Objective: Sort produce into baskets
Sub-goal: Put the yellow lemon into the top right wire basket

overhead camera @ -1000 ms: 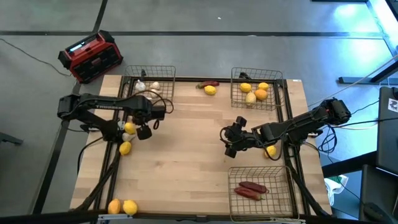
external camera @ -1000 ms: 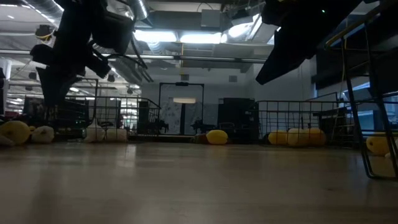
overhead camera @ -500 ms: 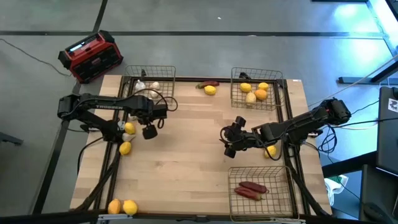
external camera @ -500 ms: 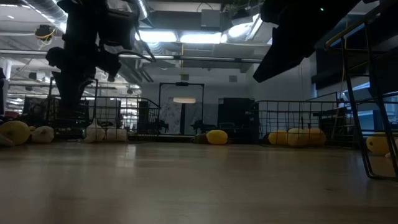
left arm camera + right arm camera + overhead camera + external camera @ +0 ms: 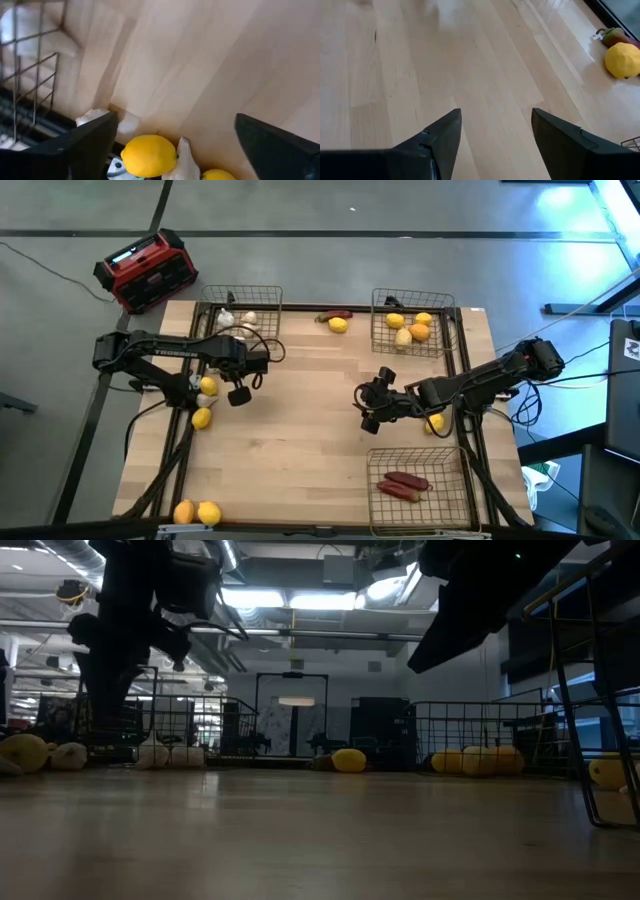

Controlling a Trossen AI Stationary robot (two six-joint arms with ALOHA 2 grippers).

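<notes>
My left gripper (image 5: 238, 393) hangs open above the table's left part, pointing steeply down, just right of a yellow fruit (image 5: 208, 386) and a whitish bulb (image 5: 185, 161). In its wrist view that fruit (image 5: 148, 155) lies on the wood near the open fingers (image 5: 175, 120). A second yellow fruit (image 5: 202, 417) lies nearer. My right gripper (image 5: 370, 406) waits open over the table's middle right (image 5: 495, 140), holding nothing. The far-left basket (image 5: 262, 298) holds whitish bulbs, the far-right basket (image 5: 378, 330) holds yellow and orange fruits, and the near-right basket (image 5: 445, 485) holds dark red peppers (image 5: 403, 483).
Two fruits (image 5: 196, 512) lie at the near left corner. A yellow fruit (image 5: 338, 325) and a red pepper (image 5: 335, 314) lie at the far edge between the baskets. Another yellow fruit (image 5: 435, 422) sits under my right arm. A red and black box (image 5: 146, 270) stands beyond the far left corner.
My left gripper has tipped a little, its tip swinging slightly toward the table's right while staying right of the yellow fruit. My right arm has kept still.
</notes>
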